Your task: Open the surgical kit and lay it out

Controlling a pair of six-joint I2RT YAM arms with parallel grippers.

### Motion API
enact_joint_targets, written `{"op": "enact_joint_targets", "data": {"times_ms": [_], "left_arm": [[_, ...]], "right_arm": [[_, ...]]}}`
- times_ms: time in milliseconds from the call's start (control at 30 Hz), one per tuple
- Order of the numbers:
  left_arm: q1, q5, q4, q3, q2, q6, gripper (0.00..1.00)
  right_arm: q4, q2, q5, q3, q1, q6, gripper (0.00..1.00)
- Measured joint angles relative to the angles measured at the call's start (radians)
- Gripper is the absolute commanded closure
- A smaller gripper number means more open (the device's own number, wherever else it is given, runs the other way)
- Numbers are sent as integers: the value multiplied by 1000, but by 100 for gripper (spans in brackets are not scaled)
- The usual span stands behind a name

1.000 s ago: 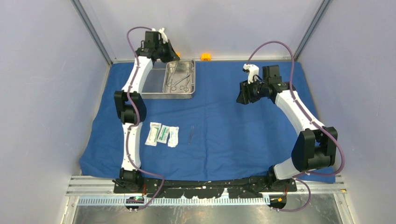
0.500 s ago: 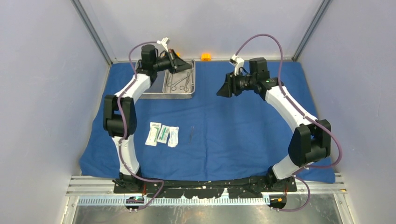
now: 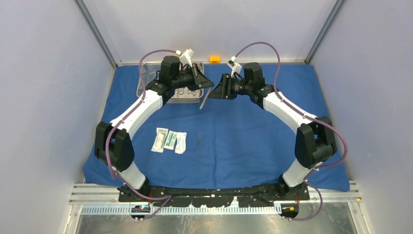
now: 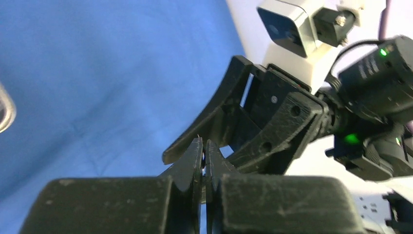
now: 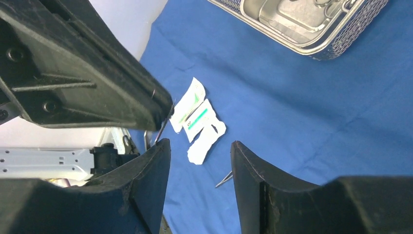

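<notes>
Apparently for a handover, the left gripper (image 3: 206,87) pinches a thin steel instrument (image 3: 203,101) above the blue cloth wrap (image 3: 253,136), far centre, while the right gripper (image 3: 217,90) faces it, jaws wide and empty, ready to receive.

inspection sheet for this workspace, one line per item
surface: blue cloth spread over the table, lightly creased
job's things: basket with tray inside, far left, partly behind the left arm; three packets in a row with a loose tool beside them on the cloth; held tool hanging above the cloth
clutter: orange block at the far edge, off the cloth
grippers: left gripper shut on the held tool; right gripper open, facing it closely
cables: purple cables looped over both arms, clear of the things
surroundings: grey walls; metal rail at the near edge
</notes>
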Motion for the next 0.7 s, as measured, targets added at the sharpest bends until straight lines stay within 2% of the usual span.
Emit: {"op": "enact_joint_targets", "data": {"times_ms": [200, 700], "left_arm": [[-18, -141, -126, 7, 3, 37, 100], [-49, -275, -226, 16, 18, 56, 100]], "right_arm": [[101, 2, -2, -52, 5, 98, 46], [156, -5, 14, -107, 5, 122, 49]]}}
